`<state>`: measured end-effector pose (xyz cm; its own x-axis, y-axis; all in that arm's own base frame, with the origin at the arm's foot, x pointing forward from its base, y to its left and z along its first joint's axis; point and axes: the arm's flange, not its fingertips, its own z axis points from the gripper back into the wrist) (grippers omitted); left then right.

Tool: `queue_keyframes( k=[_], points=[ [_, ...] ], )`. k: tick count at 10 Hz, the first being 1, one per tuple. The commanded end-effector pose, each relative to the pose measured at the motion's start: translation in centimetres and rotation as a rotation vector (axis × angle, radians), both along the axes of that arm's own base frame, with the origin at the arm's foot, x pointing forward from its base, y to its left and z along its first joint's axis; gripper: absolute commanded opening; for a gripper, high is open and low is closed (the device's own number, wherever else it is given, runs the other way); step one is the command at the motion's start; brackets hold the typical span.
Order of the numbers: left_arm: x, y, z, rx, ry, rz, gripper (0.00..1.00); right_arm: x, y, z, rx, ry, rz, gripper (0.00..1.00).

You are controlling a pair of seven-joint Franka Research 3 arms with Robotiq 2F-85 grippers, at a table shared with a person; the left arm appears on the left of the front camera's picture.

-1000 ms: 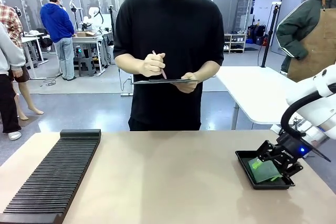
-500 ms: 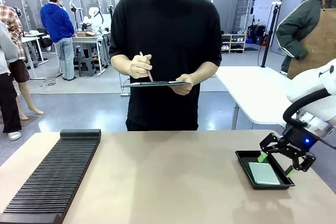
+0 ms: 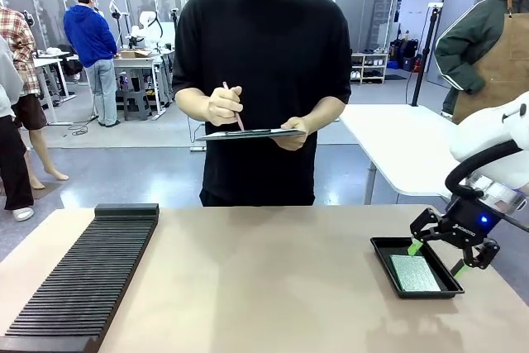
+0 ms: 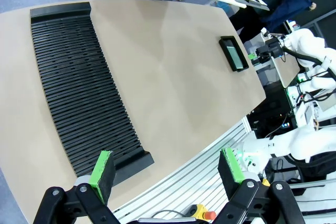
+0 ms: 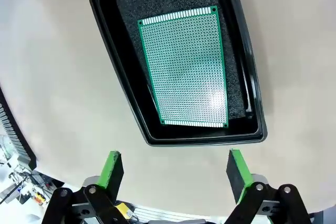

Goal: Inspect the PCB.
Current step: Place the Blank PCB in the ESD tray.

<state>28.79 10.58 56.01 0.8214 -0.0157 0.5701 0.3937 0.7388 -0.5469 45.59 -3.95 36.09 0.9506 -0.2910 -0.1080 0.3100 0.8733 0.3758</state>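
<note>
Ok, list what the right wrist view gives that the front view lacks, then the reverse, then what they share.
Right wrist view alone: the PCB's fine dotted grid and edge contacts, lying flat on dark foam, with the right gripper's open green pads above bare table, clear of the tray.
Front view alone: the person writing on a clipboard at the far side, and the long black slotted rack on the table's left.
Both: the PCB resting in the black tray and the open right gripper holding nothing.
</note>
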Motion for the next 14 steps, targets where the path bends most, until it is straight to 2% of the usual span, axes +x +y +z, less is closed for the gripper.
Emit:
queue_keyframes(
  k=[1, 13, 14],
  points=[
    [0.0, -0.1, 0.1, 0.013, 0.0, -0.002, 1.0, 0.0, 0.0, -0.1, 0.002, -0.001, 0.001, 1.0],
    [0.0, -0.1, 0.1, 0.013, 0.0, -0.002, 1.0, 0.0, -0.1, 0.0, 0.0, 0.0, -0.001, 1.0],
    [0.0, -0.1, 0.1, 0.013, 0.0, -0.002, 1.0, -1.1, -0.3, 3.9, 0.006, 0.006, 0.004, 1.0]
  ],
)
